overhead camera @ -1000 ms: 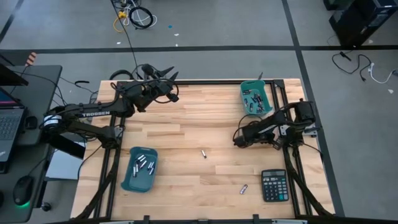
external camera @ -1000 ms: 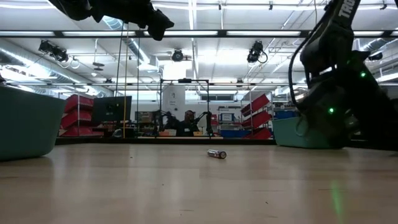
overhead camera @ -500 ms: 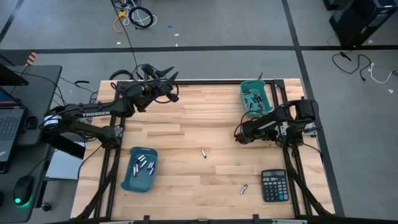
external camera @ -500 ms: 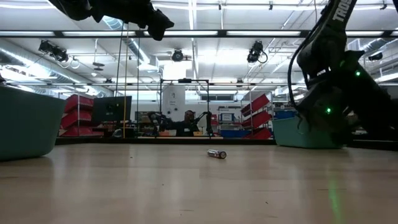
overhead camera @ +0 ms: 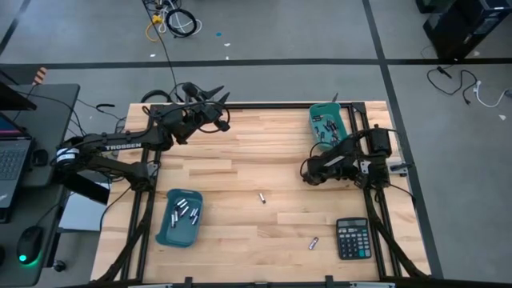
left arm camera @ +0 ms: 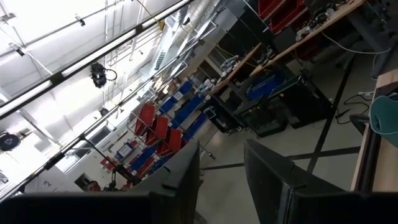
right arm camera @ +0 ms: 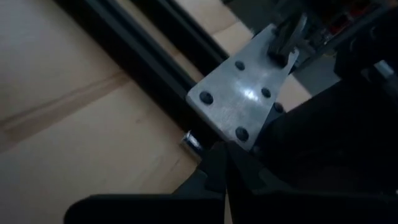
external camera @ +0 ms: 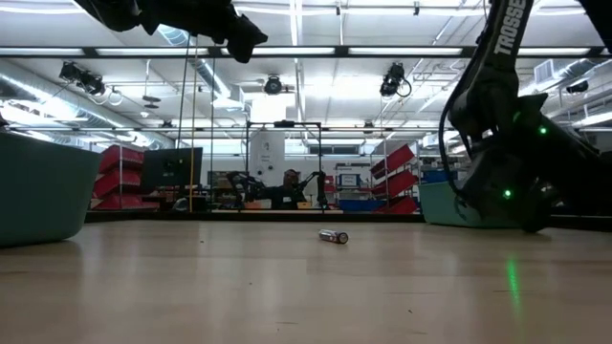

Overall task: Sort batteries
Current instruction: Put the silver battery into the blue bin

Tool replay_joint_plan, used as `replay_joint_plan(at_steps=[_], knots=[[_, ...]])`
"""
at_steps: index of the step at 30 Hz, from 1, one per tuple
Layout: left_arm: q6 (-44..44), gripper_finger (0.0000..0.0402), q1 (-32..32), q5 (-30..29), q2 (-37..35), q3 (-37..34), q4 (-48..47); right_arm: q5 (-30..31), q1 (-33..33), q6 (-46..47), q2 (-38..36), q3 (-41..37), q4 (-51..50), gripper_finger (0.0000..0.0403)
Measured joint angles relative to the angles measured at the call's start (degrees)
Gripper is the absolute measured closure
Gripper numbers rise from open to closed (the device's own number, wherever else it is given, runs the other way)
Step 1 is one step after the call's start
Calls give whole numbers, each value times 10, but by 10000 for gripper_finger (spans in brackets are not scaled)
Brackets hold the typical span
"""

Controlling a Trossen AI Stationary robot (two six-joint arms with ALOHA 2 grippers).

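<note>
Two loose batteries lie on their sides on the wood, one mid-table and one nearer the front. More batteries fill a teal bin at the near left and another at the far right. My left gripper hangs open and empty, high over the far left, pointing into the room. My right gripper is shut, low over the table's right part. A small silver cylinder lies by its tips. My right gripper's shut fingertips end right beside the small silver cylinder lying on the wood next to a black rail. Whether they touch it, I cannot tell.
A black calculator lies at the near right corner. Black frame rails and a metal bracket stand close to my right gripper. Bare wood stretches across the table's middle.
My right gripper has tipped further down and risen a little from the table, its arm swinging slightly toward the far edge. Its fingers stay shut. The loose batteries lie where they were.
</note>
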Motion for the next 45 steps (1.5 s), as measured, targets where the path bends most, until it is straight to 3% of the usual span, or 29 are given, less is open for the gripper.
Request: replay_joint_plan(at_steps=[6,24,33,45], knots=[[0,276,0,0,0,0,-6,7,-2,15,15,-1,-4,403],[-4,276,0,0,0,0,-29,-53,-26,-62,-39,0,4,403],[-4,276,0,0,0,0,-26,-129,-1,-118,-64,18,-5,403],[-4,276,0,0,0,0,-27,-111,0,-87,-62,-7,23,403]])
